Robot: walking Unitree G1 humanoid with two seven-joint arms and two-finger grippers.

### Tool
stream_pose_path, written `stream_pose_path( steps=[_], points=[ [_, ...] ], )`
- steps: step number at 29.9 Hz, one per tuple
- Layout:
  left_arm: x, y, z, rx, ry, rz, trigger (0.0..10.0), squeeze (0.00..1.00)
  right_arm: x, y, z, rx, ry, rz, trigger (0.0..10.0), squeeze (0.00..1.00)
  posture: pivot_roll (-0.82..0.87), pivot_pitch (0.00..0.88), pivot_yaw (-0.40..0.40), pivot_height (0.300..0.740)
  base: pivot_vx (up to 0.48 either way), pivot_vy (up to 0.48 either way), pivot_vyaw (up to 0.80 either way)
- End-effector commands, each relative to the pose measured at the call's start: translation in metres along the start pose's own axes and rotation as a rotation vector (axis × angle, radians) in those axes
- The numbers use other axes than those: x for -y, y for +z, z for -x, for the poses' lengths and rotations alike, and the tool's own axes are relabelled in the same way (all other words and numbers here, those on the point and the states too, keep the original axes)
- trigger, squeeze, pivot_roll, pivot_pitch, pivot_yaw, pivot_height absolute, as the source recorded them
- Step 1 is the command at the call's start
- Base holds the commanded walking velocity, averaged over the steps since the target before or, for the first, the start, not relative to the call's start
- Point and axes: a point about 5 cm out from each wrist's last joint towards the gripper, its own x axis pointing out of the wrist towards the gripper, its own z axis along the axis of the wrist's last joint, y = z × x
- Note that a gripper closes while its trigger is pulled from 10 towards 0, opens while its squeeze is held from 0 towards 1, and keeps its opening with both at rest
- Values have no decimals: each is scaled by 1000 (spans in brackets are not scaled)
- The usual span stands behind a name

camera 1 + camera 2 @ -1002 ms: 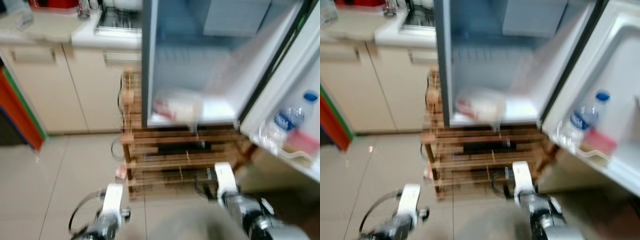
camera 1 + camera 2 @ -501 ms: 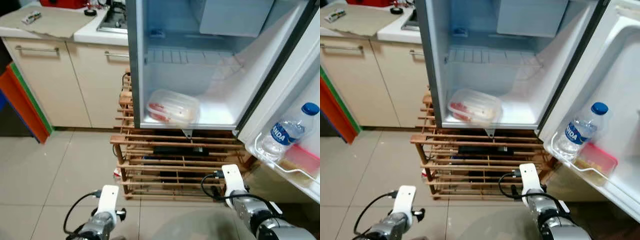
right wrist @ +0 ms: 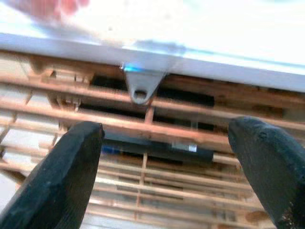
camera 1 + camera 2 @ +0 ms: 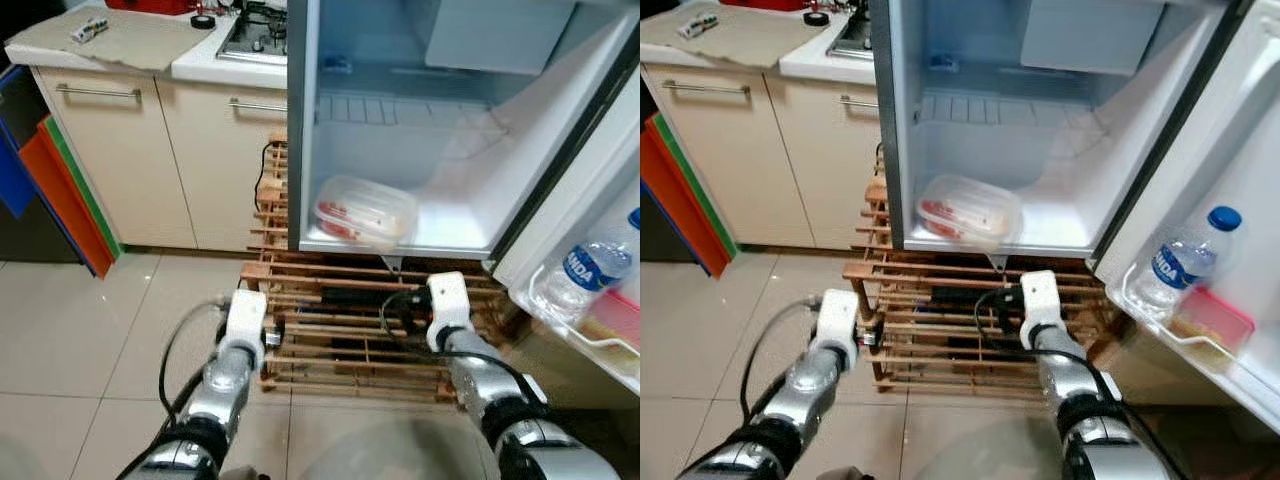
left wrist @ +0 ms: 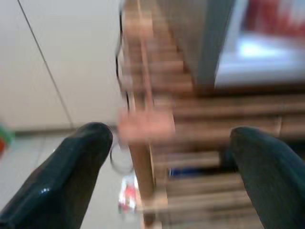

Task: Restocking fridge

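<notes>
Both grippers, left (image 5: 162, 157) and right (image 3: 164, 162), spread empty; reaching the food container (image 4: 365, 212) risks snagging the wooden rack (image 4: 350, 330).

A food container (image 4: 364, 212) lies in the fridge (image 4: 440, 110), above a wooden rack (image 4: 350, 320).

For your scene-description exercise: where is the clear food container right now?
In the left eye view, the clear food container sits on the open fridge's bottom floor, toward its left front, above the wooden rack.
</notes>
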Motion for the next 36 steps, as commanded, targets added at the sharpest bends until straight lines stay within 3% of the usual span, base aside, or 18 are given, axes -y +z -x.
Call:
stream_pose_path(
  steps=[1, 3, 5, 8, 14, 17, 21, 25, 29, 36],
  points=[
    [9, 17, 8, 77, -68, -1, 10000, 0, 11, 5, 7, 54, -37, -33, 10000, 0, -2, 11, -67, 740, 0, 0, 0],
    [12, 44, 16, 192, -130, 12, 10000, 0, 21, 6, 20, 79, -88, -24, 10000, 0, 10, 9, -67, 740, 0, 0, 0],
    [12, 55, 20, 239, -151, 21, 10000, 0, 28, 6, 26, 79, -125, -19, 10000, 0, 11, 9, -68, 740, 0, 0, 0],
    [7, 82, 39, 340, -170, 87, 10000, 0, 40, 18, 47, 179, -130, -112, 10000, 0, 11, 4, -70, 740, 0, 0, 0],
    [0, 86, 83, 368, -83, 79, 10000, 0, 29, 45, 87, 314, -18, -93, 10000, 0, 2, 0, -79, 740, 0, 0, 0],
    [-1, 89, 92, 345, -82, 65, 10000, 0, 29, 50, 94, 319, -21, -78, 10000, 0, 5, 0, -85, 740, 0, 0, 0],
    [1, 78, 80, 242, -78, 52, 10000, 0, 24, 52, 89, 290, -10, -111, 10000, 0, 8, 0, -82, 740, 0, 0, 0],
    [8, 82, 70, 248, -89, 48, 9608, 0, 16, 56, 76, 275, 23, -113, 10000, 0, 13, 0, -75, 740, 120, 0, 0],
    [12, 79, 70, 235, -90, 40, 9882, 0, 19, 52, 74, 252, 23, -104, 10000, 0, 7, 0, -70, 740, 480, 0, 0],
    [9, 81, 64, 237, -81, 30, 10000, 0, 17, 52, 66, 225, 12, -127, 10000, 0, 8, 0, -71, 740, 480, 0, 0]
  ],
)
